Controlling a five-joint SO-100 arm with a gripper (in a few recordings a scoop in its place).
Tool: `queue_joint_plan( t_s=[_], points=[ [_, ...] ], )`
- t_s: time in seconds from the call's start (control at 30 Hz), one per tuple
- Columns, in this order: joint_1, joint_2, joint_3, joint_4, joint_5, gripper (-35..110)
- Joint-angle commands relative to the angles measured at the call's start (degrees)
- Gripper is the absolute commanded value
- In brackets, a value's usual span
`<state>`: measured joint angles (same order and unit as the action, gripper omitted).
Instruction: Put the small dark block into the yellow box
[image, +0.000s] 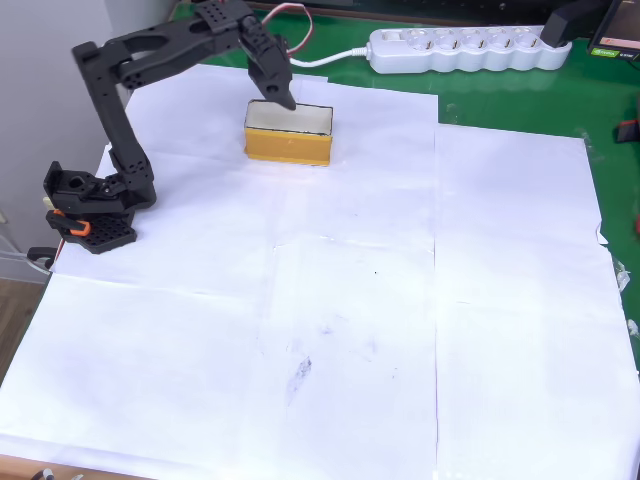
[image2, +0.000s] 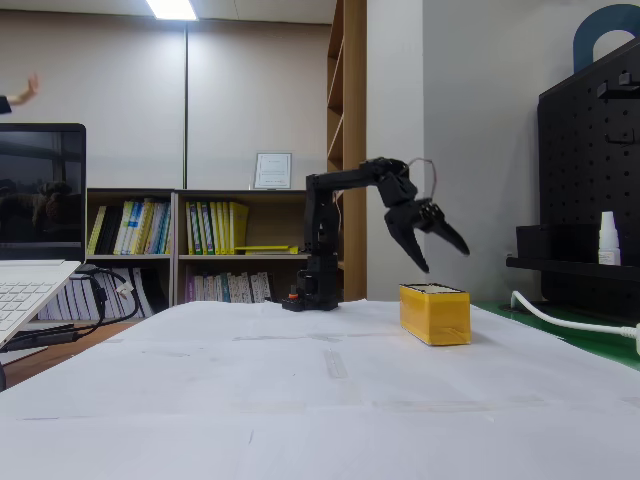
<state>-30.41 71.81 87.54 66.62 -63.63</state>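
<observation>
The yellow box (image: 288, 146) stands on the white paper at the back of the table, its pale inside facing up; in the fixed view the yellow box (image2: 435, 313) sits right of the arm's base. My black gripper (image: 282, 92) hovers over the box's back left corner. From the side, the gripper (image2: 445, 260) hangs a little above the box with its jaws spread open and nothing between them. The small dark block is out of view; the arm covers part of the box's inside.
The arm's base (image: 88, 205) sits at the paper's left edge. A white power strip (image: 465, 50) with its cable lies behind the box on the green mat. A laptop (image2: 35, 230) stands at the far left of the fixed view.
</observation>
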Motion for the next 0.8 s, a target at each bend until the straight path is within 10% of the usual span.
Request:
queue_joint_plan(
  t_s=[0.0, 0.37, 0.6, 0.77],
  points=[
    [3.34, -12.3, -1.05, 0.26, -4.83, 41],
    [16.0, -51.42, -41.22, 0.44, -16.0, 39],
    [22.5, -68.29, -61.26, 3.43, -17.05, 0],
    [25.05, -70.84, -68.2, 3.43, -16.61, 0]
  ],
)
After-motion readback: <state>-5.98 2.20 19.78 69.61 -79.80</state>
